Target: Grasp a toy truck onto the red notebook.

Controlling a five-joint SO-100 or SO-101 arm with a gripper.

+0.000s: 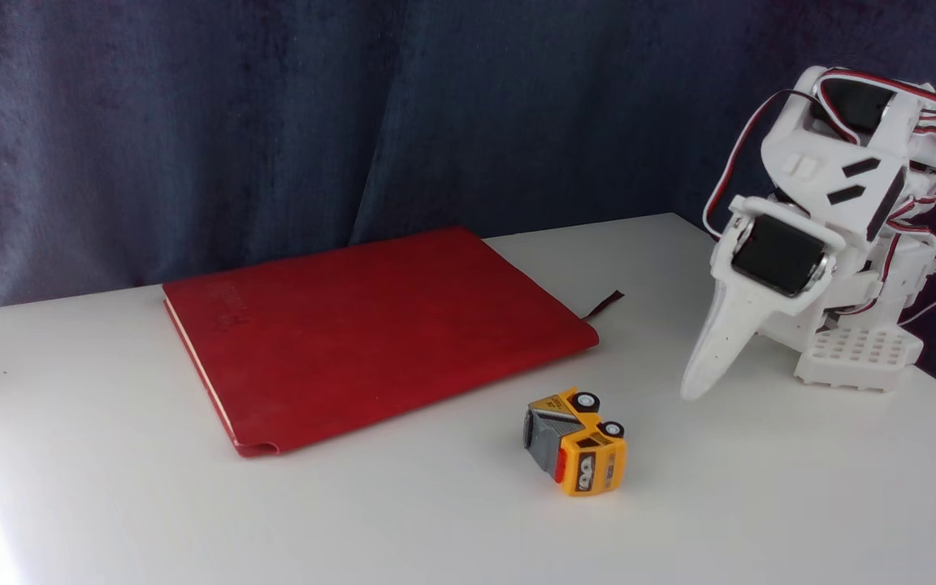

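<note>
Your hand, fingers pressed together and empty, hangs right of the toy truck, which lies tipped on its side on the desk, near the red notebook.

Red notebook cover: embossed lettering near the left end of the cover as the fixed view shows it; present but too faint to read.
Toy truck side panel: small dark marking on the yellow body near the wheels; too small to read.
Toy truck front face: dark printed pattern, no legible characters.
Legible text overall: none.
</note>
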